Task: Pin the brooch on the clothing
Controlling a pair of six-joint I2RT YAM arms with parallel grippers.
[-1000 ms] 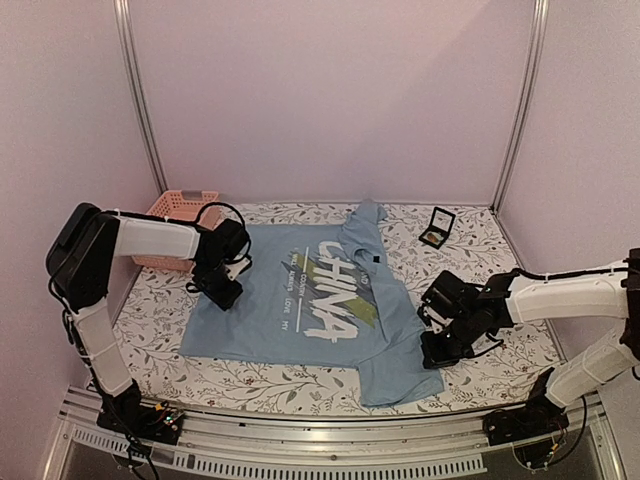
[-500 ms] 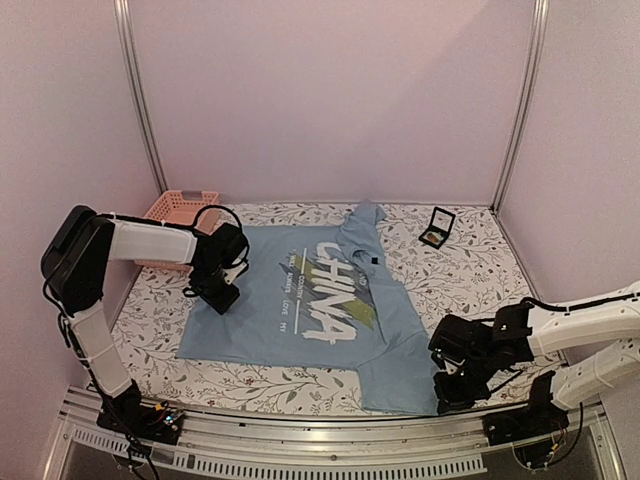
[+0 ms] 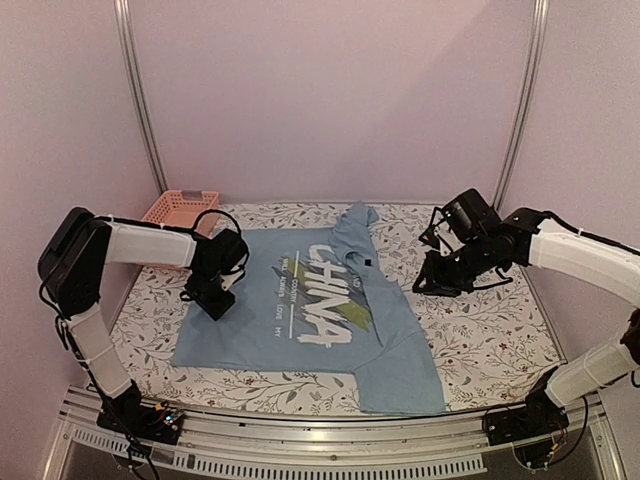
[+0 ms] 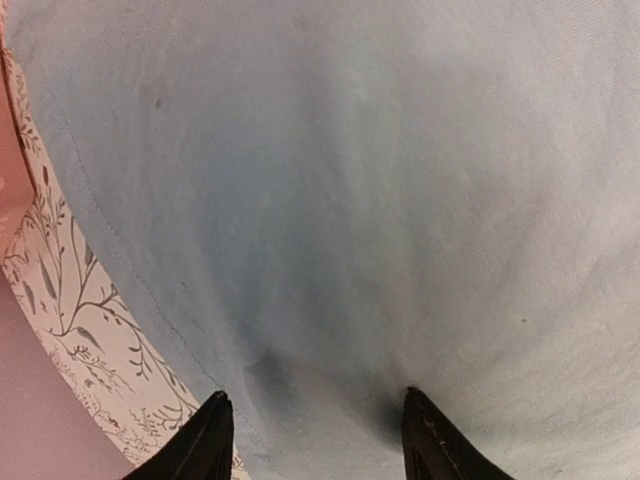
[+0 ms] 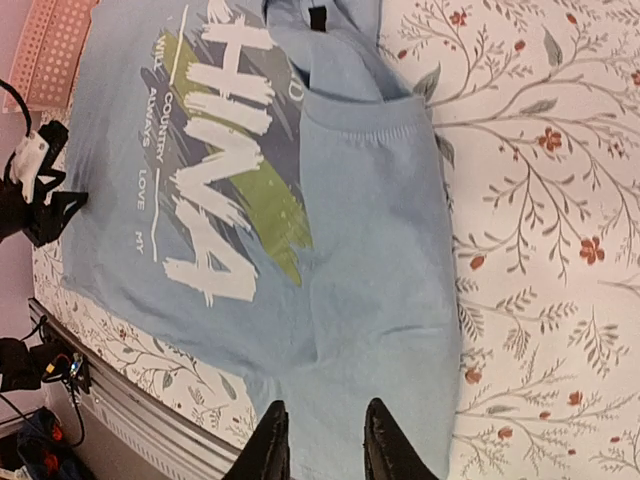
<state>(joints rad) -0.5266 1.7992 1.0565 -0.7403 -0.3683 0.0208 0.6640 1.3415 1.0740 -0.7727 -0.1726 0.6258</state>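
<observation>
The light blue CHINA T-shirt (image 3: 320, 300) lies spread flat on the flowered table (image 3: 490, 330). My left gripper (image 3: 213, 297) is low over the shirt's left edge. In the left wrist view it (image 4: 312, 405) is open, its tips at or just above plain blue cloth (image 4: 350, 180), with nothing between them. My right gripper (image 3: 432, 282) is raised at the back right, beside the shirt's right side. In the right wrist view it (image 5: 322, 420) is open and empty, high over the shirt (image 5: 350, 250). The brooch is not in view. My right arm covers the spot where the black case stood.
A pink basket (image 3: 180, 206) stands at the back left, just behind my left arm; it also shows in the right wrist view (image 5: 60, 50). Metal frame posts (image 3: 140, 100) rise at both back corners. The table's metal front rail (image 3: 330, 440) runs along the near edge.
My right arm has swung from low at the shirt's near right corner up and back to the rear right, now covering the black case. The shirt lies flatter. My left gripper slid slightly leftward.
</observation>
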